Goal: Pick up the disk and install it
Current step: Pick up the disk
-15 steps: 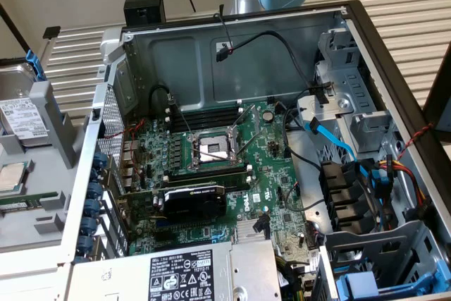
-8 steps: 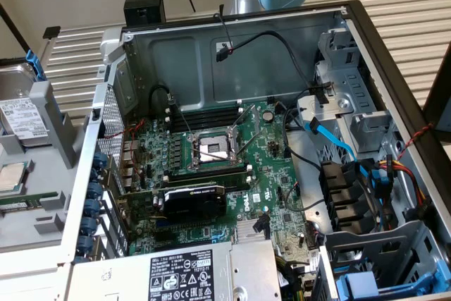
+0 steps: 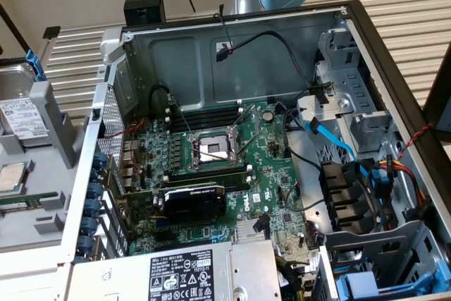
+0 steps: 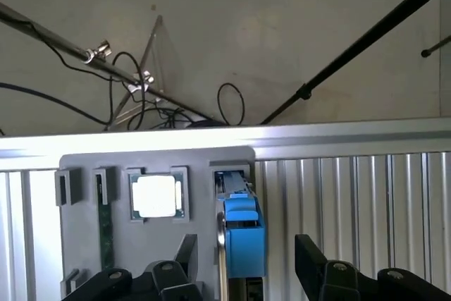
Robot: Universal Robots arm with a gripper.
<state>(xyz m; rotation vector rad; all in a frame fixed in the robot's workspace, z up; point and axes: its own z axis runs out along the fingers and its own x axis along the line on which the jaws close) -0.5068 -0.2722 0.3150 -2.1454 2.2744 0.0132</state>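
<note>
The disk [image 3: 20, 119], silver-grey with a white label, stands in a grey holder [image 3: 53, 114] at the exterior view's left, outside the computer case; its blue carrier [image 3: 31, 63] shows at the far end. In the wrist view the disk [image 4: 243, 234] is seen edge-on, its blue carrier facing the camera. My gripper [image 4: 246, 262] is open, one black finger [image 4: 187, 253] on each side of the disk in the picture. Nothing is held; I cannot tell how far the fingers are from the disk.
The open computer case [image 3: 352, 15] holds a motherboard [image 3: 211, 167], a graphics card [image 3: 194, 202], cables and blue-railed drive bays [image 3: 380, 283]. A power supply [image 3: 204, 273] sits at the front. A processor chip [image 4: 155, 195] and a memory stick [image 4: 106, 223] rest in the holder.
</note>
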